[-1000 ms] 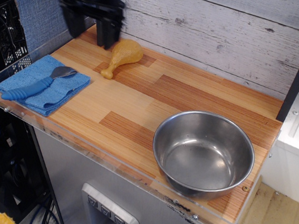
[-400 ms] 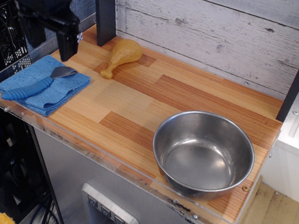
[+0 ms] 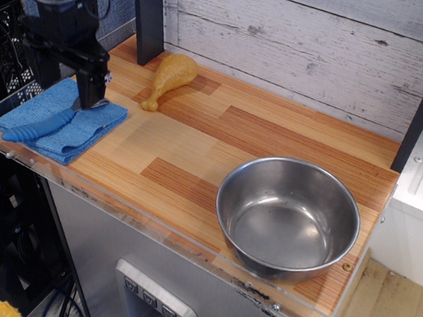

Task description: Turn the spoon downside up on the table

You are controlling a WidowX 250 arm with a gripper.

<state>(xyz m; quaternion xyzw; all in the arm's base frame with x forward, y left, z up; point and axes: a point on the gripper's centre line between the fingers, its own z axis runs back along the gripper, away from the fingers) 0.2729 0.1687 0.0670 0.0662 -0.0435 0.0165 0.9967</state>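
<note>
We see the spoon (image 3: 38, 128) lying on a folded blue cloth (image 3: 65, 126) at the left end of the worktop (image 3: 197, 150). Its thick blue handle points toward the front left corner. Its shiny bowl end is hidden behind the pincer (image 3: 66, 92), so we cannot tell which way up the bowl faces.

The pincer is low over the bowl end of the spoon. Its two dark fingers (image 3: 92, 87) stand apart, one on each side, so we think it is spread and not pinching anything yet. We cannot be sure it is touching the spoon, because the near finger blocks our view.

So we think the job has hardly begun. The spoon is not lifted and not turned. What is left is to close on the spoon, pick it up, roll it over, and put it down on the worktop.

Farther out, a yellow toy chicken leg (image 3: 171, 76) lies near the back wall, just right of the pincer. A big metal bowl (image 3: 287, 218) sits well apart at the front right. Both look out of the way.
</note>
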